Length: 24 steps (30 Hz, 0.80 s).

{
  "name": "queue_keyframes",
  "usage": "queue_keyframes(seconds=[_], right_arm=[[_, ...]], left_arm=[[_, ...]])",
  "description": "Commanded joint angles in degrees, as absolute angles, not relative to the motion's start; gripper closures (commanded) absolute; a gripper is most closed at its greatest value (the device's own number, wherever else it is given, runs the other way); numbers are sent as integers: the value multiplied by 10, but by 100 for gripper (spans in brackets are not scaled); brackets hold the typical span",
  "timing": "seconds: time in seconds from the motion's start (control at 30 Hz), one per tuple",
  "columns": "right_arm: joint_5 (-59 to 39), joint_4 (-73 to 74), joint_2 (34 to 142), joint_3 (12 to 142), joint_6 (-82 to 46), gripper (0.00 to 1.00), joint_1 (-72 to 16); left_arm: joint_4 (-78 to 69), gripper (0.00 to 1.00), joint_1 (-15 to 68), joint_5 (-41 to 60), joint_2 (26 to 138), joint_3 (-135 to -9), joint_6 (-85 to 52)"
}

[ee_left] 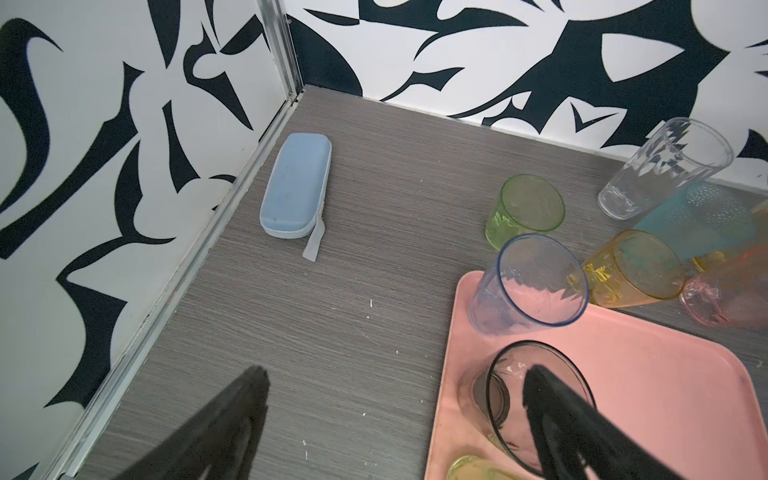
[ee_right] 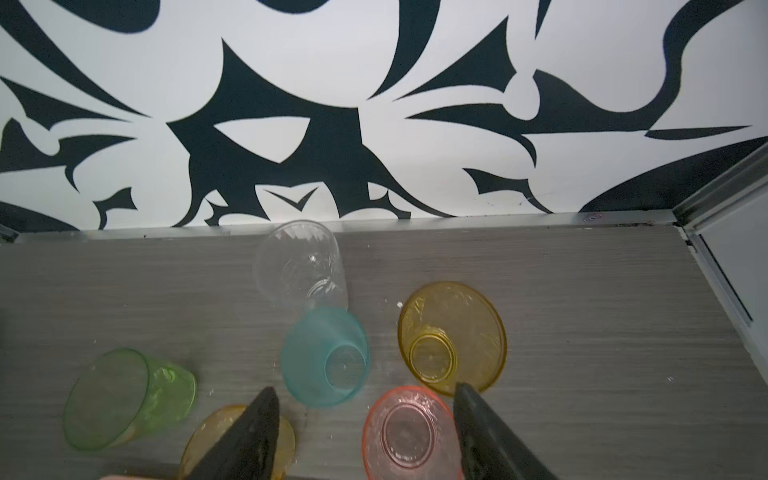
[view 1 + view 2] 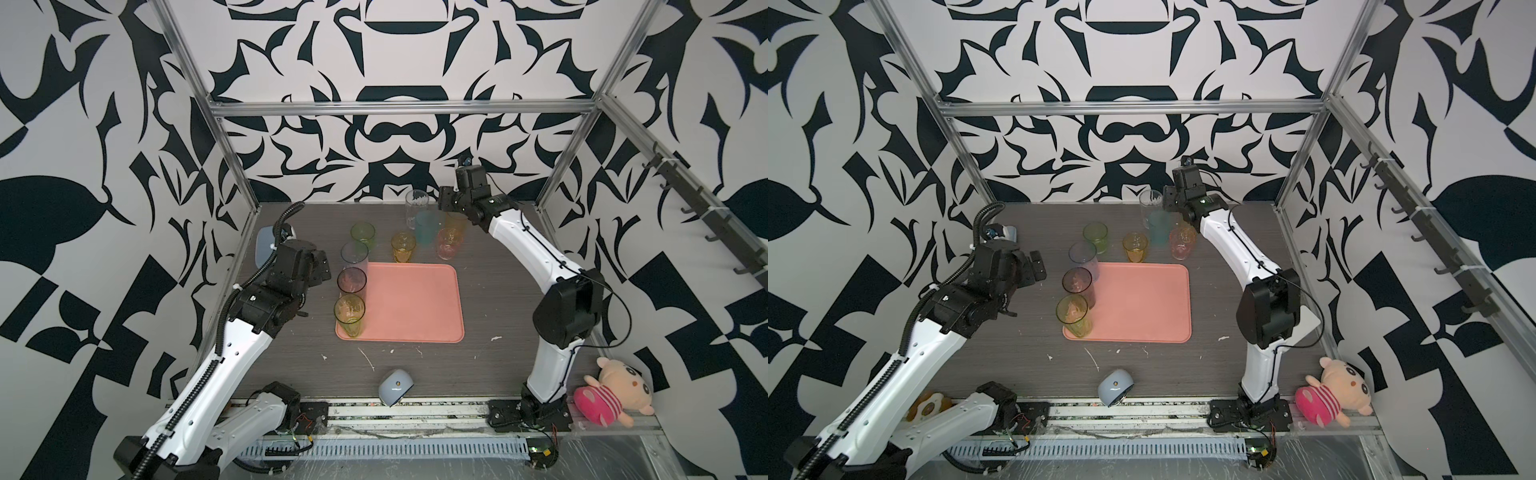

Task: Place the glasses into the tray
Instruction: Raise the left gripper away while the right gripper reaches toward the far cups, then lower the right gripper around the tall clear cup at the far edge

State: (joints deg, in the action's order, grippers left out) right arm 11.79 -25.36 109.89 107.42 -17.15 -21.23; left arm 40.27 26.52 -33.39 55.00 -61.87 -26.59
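Glasses (image 3: 351,279), nine, cataloguing by size alongside fittings.
Tray (image 3: 415,303), one: lying on table (image 3: 291,357), holding three tall glasses lined along its left edge, likely leaving room for more.
Left gripper (image 1: 397,370), one: hanging beside that row, fingers (image 1: 232,415) spread wide, gripping nothing.
Right gripper (image 2: 365,388), one: hovering over pink glass (image 2: 409,432), fingers parted, grasping nothing, seemingly lining up a pick.
Remaining six glasses: standing clustered on table behind tray, awaiting transfer.

Right of tray (image 3: 415,307) bare — glasses (image 3: 351,280) line its left.
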Motion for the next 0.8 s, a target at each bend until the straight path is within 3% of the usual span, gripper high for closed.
queue_keyframes(seconds=[0.0, 0.27, 0.47, 0.77], right_arm=[[105, -288, 1128, 1148, -197, 31, -212], [102, -327, 1220, 1261, -213, 31, -207], [34, -279, 1252, 1281, -221, 33, -206], [60, -297, 1330, 1372, -245, 34, -204]], left_arm=[[418, 1, 263, -336, 537, -610, -285], [439, 0, 263, -337, 544, -631, -293], [464, 0, 263, -333, 545, -659, -304], [482, 0, 263, -343, 525, -650, -305]])
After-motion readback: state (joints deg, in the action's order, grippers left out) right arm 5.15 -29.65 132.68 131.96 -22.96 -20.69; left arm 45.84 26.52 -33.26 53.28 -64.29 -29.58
